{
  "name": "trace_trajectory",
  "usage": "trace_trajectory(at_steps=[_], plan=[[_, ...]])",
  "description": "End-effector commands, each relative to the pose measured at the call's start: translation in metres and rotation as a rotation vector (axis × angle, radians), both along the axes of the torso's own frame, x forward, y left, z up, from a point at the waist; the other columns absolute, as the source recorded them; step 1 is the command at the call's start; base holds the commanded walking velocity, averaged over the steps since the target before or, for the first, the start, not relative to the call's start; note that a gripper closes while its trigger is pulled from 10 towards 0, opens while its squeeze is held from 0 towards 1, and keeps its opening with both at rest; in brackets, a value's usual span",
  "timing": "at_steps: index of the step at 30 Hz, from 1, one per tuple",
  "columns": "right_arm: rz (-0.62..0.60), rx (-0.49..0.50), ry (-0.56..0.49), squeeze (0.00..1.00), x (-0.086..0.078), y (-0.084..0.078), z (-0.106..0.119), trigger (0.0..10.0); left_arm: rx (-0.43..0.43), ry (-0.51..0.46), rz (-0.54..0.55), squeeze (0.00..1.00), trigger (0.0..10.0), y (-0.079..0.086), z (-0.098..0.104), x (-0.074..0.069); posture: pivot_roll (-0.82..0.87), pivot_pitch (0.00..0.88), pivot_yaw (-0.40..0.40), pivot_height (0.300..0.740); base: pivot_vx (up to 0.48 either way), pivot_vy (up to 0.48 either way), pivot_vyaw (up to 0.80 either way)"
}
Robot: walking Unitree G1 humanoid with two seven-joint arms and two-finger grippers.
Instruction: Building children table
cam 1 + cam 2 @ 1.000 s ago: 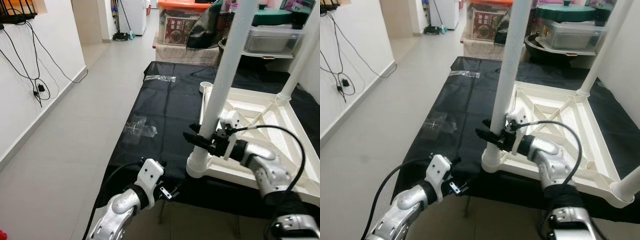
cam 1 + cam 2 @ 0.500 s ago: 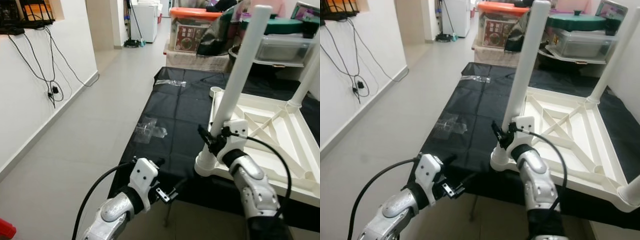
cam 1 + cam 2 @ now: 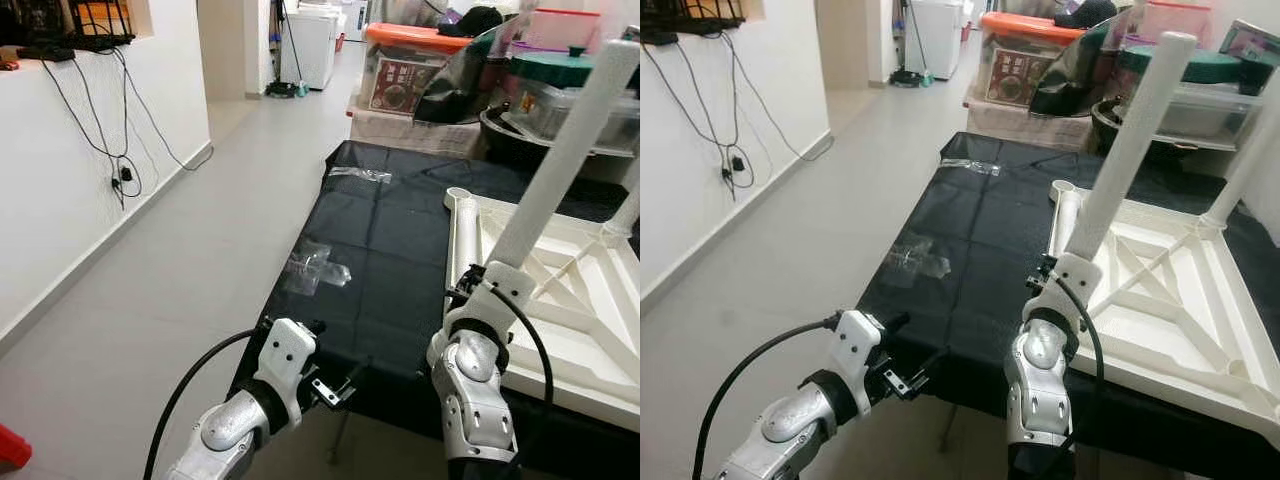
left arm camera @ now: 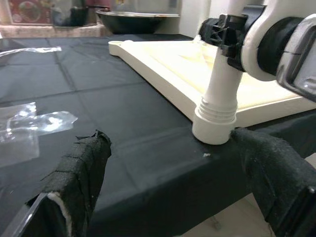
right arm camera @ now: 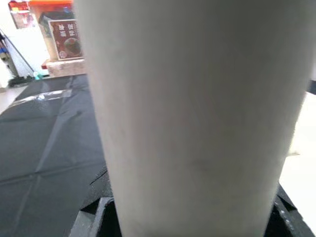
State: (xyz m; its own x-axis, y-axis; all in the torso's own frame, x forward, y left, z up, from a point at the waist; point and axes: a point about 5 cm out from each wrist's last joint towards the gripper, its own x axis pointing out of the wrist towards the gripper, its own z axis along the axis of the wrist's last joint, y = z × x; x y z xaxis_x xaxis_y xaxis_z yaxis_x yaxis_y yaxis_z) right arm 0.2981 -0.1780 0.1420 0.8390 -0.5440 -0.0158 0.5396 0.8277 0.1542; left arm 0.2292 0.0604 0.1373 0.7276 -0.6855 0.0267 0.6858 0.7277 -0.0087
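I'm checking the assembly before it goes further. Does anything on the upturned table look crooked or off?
Yes: the white leg held by the right gripper leans noticeably, tilting away from the robot's left instead of standing straight in its corner socket of the upside-down tabletop.

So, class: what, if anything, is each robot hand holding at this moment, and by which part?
The right hand grips the white table leg low down, just above its socket. The left hand holds nothing; its fingers are open over the black cloth.
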Motion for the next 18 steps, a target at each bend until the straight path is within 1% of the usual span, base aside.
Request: trace_trajectory(at_steps=[1,2,3,4,5,6,7,8,9,10,11,12,13,14,15,16,17,18], plan=[[0.015,0.108,0.066,0.64,-0.001,0.014,-0.017,10.0,-0.001,0.009,-0.005,0.0,10.0,-0.003,0.001,-0.001,0.16,0.0,-0.062,0.74,0.0,0.0,0.0],[0.097,0.089,0.026,1.0,0.001,0.019,-0.013,10.0,-0.001,0.01,-0.007,0.0,10.0,-0.003,0.002,-0.001,0.15,0.0,-0.063,0.74,0.0,0.0,0.0],[0.15,0.077,-0.001,1.0,0.002,0.022,-0.01,10.0,-0.001,0.01,-0.009,0.0,10.0,-0.004,0.002,-0.001,0.15,0.0,-0.063,0.74,0.0,0.0,0.0],[0.15,0.077,-0.001,1.0,0.002,0.022,-0.01,10.0,-0.001,0.01,-0.009,0.0,10.0,-0.004,0.002,-0.001,0.15,0.0,-0.063,0.74,0.0,0.0,0.0],[0.173,0.062,-0.025,1.0,0.002,0.023,-0.007,10.0,-0.001,0.013,-0.01,0.0,10.0,-0.004,0.002,-0.001,0.15,0.0,-0.057,0.74,0.0,0.0,0.0],[0.178,0.028,-0.048,0.85,0.001,0.02,-0.004,10.0,-0.001,0.015,-0.013,0.0,10.0,-0.005,0.002,-0.001,0.14,0.0,-0.057,0.74,0.0,0.0,0.0],[0.178,0.028,-0.048,0.85,0.001,0.02,-0.004,10.0,-0.001,0.015,-0.013,0.0,10.0,-0.005,0.002,-0.001,0.14,0.0,-0.057,0.74,0.0,0.0,0.0],[0.225,-0.015,-0.102,0.14,0.002,0.018,0.002,10.0,0.0,0.017,-0.017,0.0,10.0,-0.005,0.002,-0.002,0.14,0.0,-0.057,0.74,0.0,0.0,0.0],[0.225,-0.015,-0.102,0.14,0.002,0.018,0.002,10.0,0.0,0.017,-0.017,0.0,10.0,-0.005,0.002,-0.002,0.14,0.0,-0.057,0.74,0.0,0.0,0.0],[0.239,-0.089,-0.141,0.0,0.001,0.013,0.008,10.0,0.0,0.016,-0.018,0.0,10.0,-0.006,0.003,-0.001,0.14,0.0,-0.057,0.74,0.0,0.0,0.0],[0.239,-0.089,-0.141,0.0,0.001,0.013,0.008,10.0,0.0,0.016,-0.018,0.0,10.0,-0.006,0.003,-0.001,0.14,0.0,-0.057,0.74,0.0,0.0,0.0],[0.324,-0.078,-0.172,0.0,0.003,0.01,0.009,10.0,0.001,0.015,-0.02,0.0,10.0,-0.007,0.004,-0.001,0.15,0.0,-0.057,0.74,0.0,0.0,0.0],[0.472,-0.055,-0.184,0.0,0.007,0.007,0.009,10.0,0.004,0.012,-0.023,0.0,10.0,-0.007,0.004,-0.001,0.15,0.0,-0.057,0.74,0.0,0.0,0.0],[0.472,-0.055,-0.184,0.0,0.007,0.007,0.009,10.0,0.004,0.012,-0.023,0.0,10.0,-0.007,0.004,-0.001,0.15,0.0,-0.057,0.74,0.0,0.0,0.0],[0.602,-0.047,-0.181,0.0,0.009,0.005,0.008,10.0,0.005,0.01,-0.026,0.0,10.0,-0.008,0.005,-0.001,0.15,0.0,-0.058,0.74,0.0,0.0,0.0],[0.754,-0.04,-0.165,0.0,0.009,0.007,0.008,10.0,0.007,0.011,-0.027,0.0,10.0,-0.008,0.005,-0.001,0.15,0.0,-0.058,0.74,0.0,0.0,0.0],[0.754,-0.04,-0.165,0.0,0.009,0.007,0.008,10.0,0.007,0.011,-0.027,0.0,10.0,-0.008,0.005,-0.001,0.15,0.0,-0.058,0.74,0.0,0.0,0.0],[0.883,-0.05,-0.136,0.0,0.01,0.004,0.008,10.0,0.008,0.011,-0.029,0.0,10.0,-0.008,0.005,-0.001,0.15,0.0,-0.052,0.74,0.0,0.0,0.0]])
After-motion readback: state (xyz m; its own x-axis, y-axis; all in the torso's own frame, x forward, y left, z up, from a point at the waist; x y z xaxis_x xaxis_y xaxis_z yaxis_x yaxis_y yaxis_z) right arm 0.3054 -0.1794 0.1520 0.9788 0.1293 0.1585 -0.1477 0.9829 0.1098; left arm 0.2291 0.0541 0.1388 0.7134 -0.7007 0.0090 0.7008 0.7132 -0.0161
